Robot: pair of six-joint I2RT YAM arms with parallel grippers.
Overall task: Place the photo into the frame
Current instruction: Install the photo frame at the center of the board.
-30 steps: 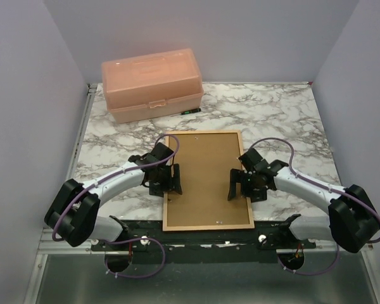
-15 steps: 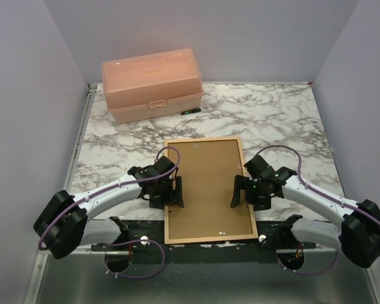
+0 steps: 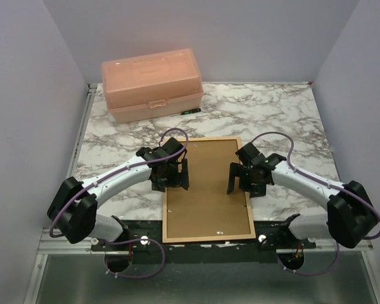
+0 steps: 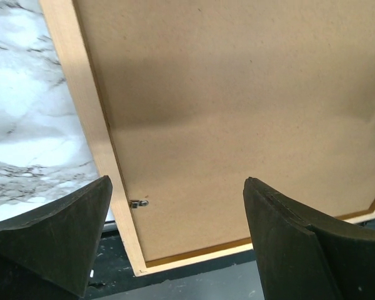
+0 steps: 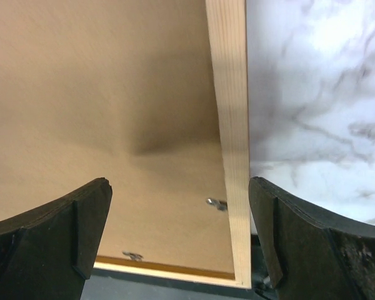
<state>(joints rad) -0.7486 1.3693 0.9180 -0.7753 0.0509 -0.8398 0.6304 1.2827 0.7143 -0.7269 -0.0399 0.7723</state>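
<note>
The left gripper (image 3: 171, 180) stands open, nothing between its jaws, above the 9 o'clock edge of the frame (image 3: 164, 218). In its wrist view the left gripper (image 4: 178, 187) has one finger (image 4: 56, 231) over the marble table (image 4: 25, 125) just outside the frame's pale wood edge (image 4: 81, 112). The other finger (image 4: 300, 244) is over the brown backing board (image 4: 237, 106) that fills the frame. A small metal clip (image 4: 137, 203) sits on the board just inside that edge.

The right gripper (image 3: 244, 182) is also spread wide and holds nothing, above the frame's 3 o'clock edge. In its wrist view the right gripper (image 5: 179, 184) has the wood edge (image 5: 228, 94) running between its fingers. One finger (image 5: 50, 237) is over the board (image 5: 94, 81), the other (image 5: 312, 244) over the table (image 5: 312, 94). Two clips (image 5: 217, 203) show near the frame's corner.

From above, the frame lies flat at 6 o'clock on the table (image 3: 278, 120), long side running 12 to 6. Its near end reaches over the dark strip where the arms are bolted. The board (image 3: 206, 202) covers its whole inside, so the photo cannot be seen in any view. A closed pink plastic box (image 3: 152, 85) sits at 11 o'clock, well apart from the frame.
</note>
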